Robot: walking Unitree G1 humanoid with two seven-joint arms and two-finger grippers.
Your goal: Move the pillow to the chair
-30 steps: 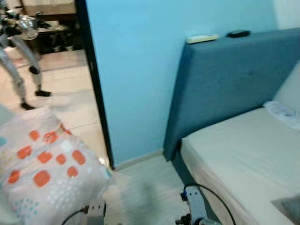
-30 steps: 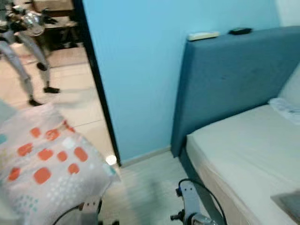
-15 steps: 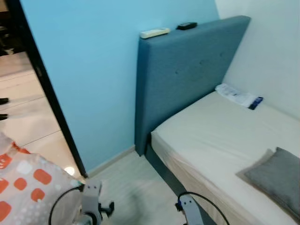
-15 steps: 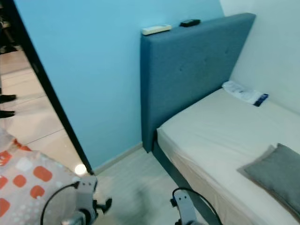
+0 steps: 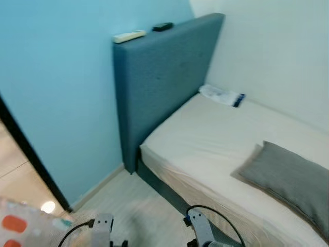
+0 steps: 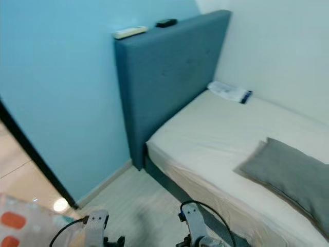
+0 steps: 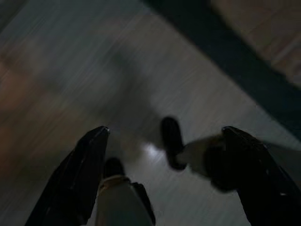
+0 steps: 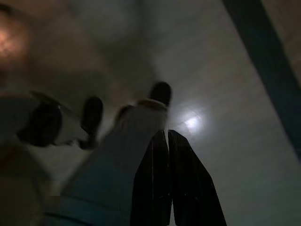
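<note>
A grey pillow (image 5: 289, 181) lies flat on the bed's pale mattress (image 5: 205, 134), at the right. A white pillow with orange patches (image 5: 20, 227) peeks in at the bottom left corner. Both silver forearms hang low at the bottom edge, near the bed's side. In the dark left wrist view my left gripper (image 7: 164, 130) hangs open over the floor, nothing between its fingers. Over the floor beside my own leg, the right gripper (image 8: 167, 135) has its fingers pressed together with nothing in them.
A tall blue headboard (image 5: 164, 77) stands against the light blue wall, with a white remote (image 5: 128, 36) and a black object (image 5: 162, 26) on top. A white and blue packet (image 5: 222, 95) lies at the bed's head. A dark door frame (image 5: 28, 157) is at left.
The whole view has swung to the right: the doorway and the patterned pillow slid off to the left, and the bed with the grey pillow came into sight. The arms still hang.
</note>
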